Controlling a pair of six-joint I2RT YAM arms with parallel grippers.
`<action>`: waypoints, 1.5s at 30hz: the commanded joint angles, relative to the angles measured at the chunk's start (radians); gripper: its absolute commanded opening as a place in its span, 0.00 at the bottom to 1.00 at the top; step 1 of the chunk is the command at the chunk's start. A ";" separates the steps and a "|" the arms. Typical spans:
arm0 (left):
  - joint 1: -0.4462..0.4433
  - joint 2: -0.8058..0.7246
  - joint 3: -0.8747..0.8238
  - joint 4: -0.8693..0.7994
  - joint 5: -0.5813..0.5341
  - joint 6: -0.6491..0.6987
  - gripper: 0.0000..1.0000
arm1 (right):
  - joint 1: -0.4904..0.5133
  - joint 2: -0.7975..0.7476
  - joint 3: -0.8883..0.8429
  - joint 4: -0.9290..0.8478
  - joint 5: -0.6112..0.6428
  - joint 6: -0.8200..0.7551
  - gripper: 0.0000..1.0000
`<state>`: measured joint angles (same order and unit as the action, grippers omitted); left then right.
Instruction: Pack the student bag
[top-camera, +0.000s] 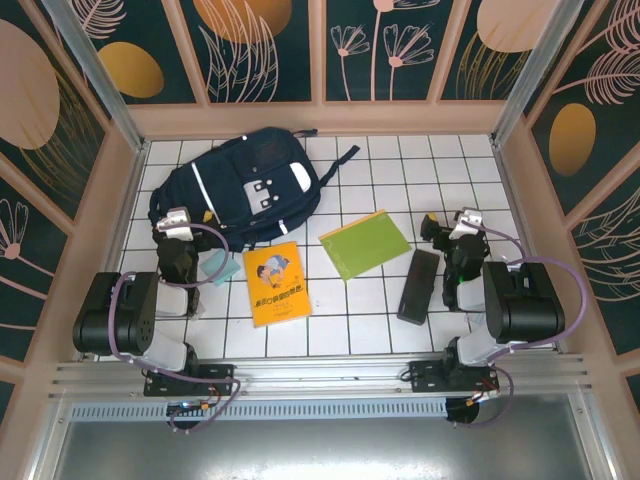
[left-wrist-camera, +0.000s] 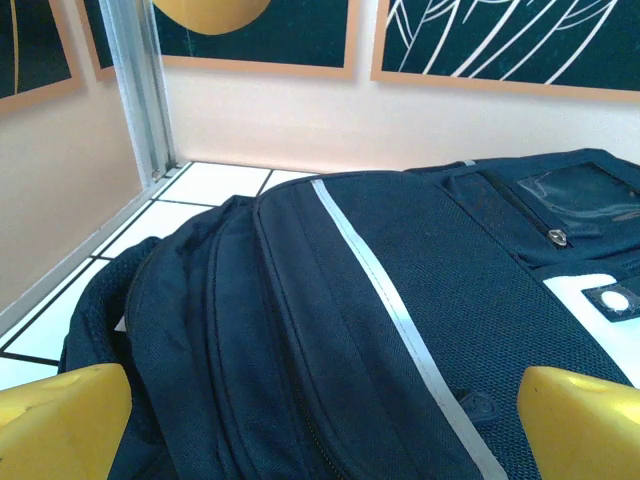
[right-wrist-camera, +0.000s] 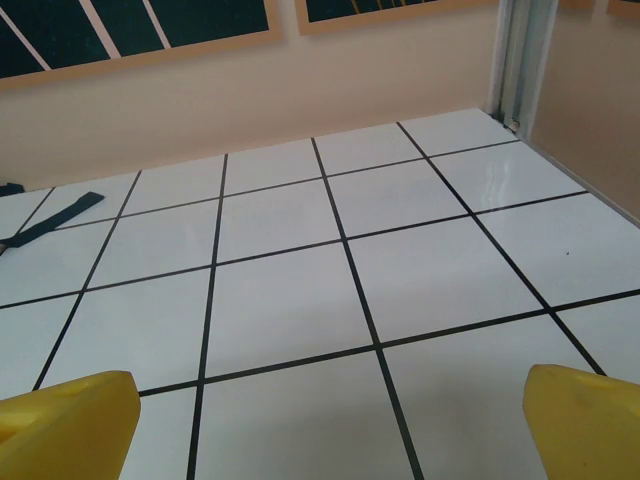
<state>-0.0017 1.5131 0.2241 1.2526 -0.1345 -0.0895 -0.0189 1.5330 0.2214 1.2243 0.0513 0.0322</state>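
Note:
The student bag (top-camera: 245, 188), navy with white stripes and grey-white front patches, lies flat at the back left of the tiled table. My left gripper (top-camera: 177, 228) hovers at the bag's near-left edge. In the left wrist view its yellow fingertips (left-wrist-camera: 60, 420) stand wide apart and open over the bag (left-wrist-camera: 380, 330), with its zip seams and a reflective stripe between them. My right gripper (top-camera: 452, 232) sits at the right side of the table. It is open (right-wrist-camera: 325, 430) above bare white tiles, with nothing between its fingers.
A yellow book (top-camera: 275, 283), a green folder (top-camera: 365, 243), a black oblong case (top-camera: 418, 285) and a pale teal item (top-camera: 213, 268) lie on the tiles in front of the bag. A dark strap (right-wrist-camera: 55, 218) trails from the bag. Peach walls enclose the table (top-camera: 400, 170).

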 joint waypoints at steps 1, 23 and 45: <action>0.001 0.004 0.016 0.011 0.014 0.010 0.99 | -0.004 0.005 0.009 0.028 -0.006 -0.009 0.99; 0.002 0.006 0.018 0.007 0.013 0.011 0.99 | -0.005 0.006 0.011 0.026 -0.011 -0.009 0.99; 0.001 -0.162 0.428 -0.982 -0.126 -0.535 0.99 | 0.191 -0.213 0.436 -0.947 0.328 0.229 0.95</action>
<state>-0.0017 1.3544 0.6296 0.5507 -0.2359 -0.4118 0.0990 1.3560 0.5728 0.5549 0.2794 0.1776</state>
